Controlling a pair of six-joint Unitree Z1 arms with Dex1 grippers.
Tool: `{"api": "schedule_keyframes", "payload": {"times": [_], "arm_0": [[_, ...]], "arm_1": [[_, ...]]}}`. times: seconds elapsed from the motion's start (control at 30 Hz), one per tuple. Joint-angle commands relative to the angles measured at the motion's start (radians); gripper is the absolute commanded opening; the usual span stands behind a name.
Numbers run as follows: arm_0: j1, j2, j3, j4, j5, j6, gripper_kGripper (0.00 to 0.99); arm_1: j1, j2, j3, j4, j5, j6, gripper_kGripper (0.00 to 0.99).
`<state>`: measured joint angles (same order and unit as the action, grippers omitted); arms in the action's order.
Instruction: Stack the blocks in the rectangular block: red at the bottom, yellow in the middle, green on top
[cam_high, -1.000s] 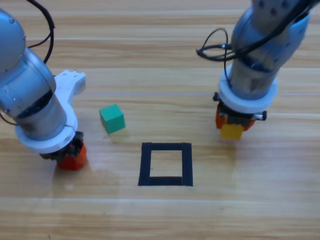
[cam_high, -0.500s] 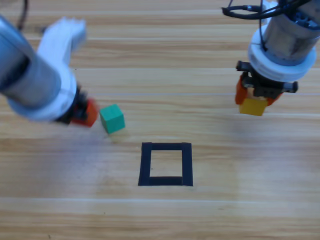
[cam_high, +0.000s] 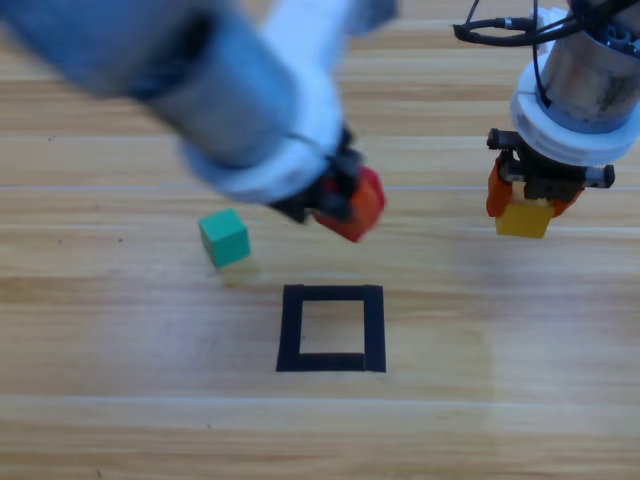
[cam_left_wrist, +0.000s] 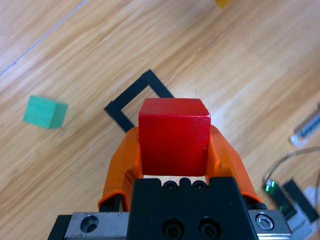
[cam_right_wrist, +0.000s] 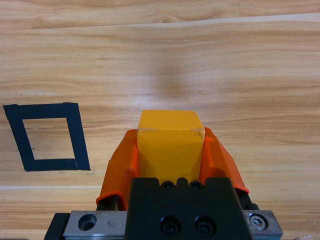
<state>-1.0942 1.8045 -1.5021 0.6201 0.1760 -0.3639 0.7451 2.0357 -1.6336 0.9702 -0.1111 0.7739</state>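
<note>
Red cube (cam_left_wrist: 173, 135) clamped in left jaws, aloft

Left tool (cam_high: 345, 205) holds red (cam_high: 358, 208) behind the rectangular block (cam_high: 332, 328); right tool (cam_high: 527, 205) holds yellow (cam_high: 524, 219).

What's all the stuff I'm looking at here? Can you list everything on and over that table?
Red cube: one, red, held above the table, behind the tape square.
Yellow cube: one, yellow, held above the table, off to the right of the tape square.
Green cube: one, teal-green, lying on the table left of the tape square, untouched.
Tape square: one, black outline, low in the middle of the table, nothing inside it.
Table: one, light wood.
Left pincer: one, orange jaws, shut on the red cube.
Right pincer: one, orange jaws, shut on the yellow cube.
</note>
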Motion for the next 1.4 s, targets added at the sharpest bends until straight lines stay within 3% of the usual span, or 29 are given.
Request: {"api": "schedule_keyframes", "payload": {"times": [0.03,0.23,0.7,0.97,1.2,1.4], "arm_0": [[-0.024,0.322,-0.26,0.24,0.088,-0.207,0.0],[-0.018,0.493,-0.454,0.435,0.132,-0.469,0.0],[0.017,0.483,-0.391,0.455,0.06,-0.761,0.0],[0.034,0.469,-0.363,0.418,0.037,-0.765,0.0],[0.077,0.369,-0.092,0.168,-0.016,-0.722,0.0],[0.08,0.371,-0.081,0.148,-0.02,-0.704,0.0]], "arm_1": [[-0.029,0.015,0.012,0.018,0.005,-0.001,0.0],[-0.029,0.017,0.011,0.018,0.005,-0.002,0.0],[-0.029,0.021,0.011,0.018,0.002,-0.019,0.0],[-0.029,0.023,0.011,0.018,-0.018,-0.024,0.0],[-0.029,0.026,0.009,0.016,-0.027,-0.025,0.0],[-0.029,0.026,0.009,0.018,-0.032,-0.027,0.0]]}}
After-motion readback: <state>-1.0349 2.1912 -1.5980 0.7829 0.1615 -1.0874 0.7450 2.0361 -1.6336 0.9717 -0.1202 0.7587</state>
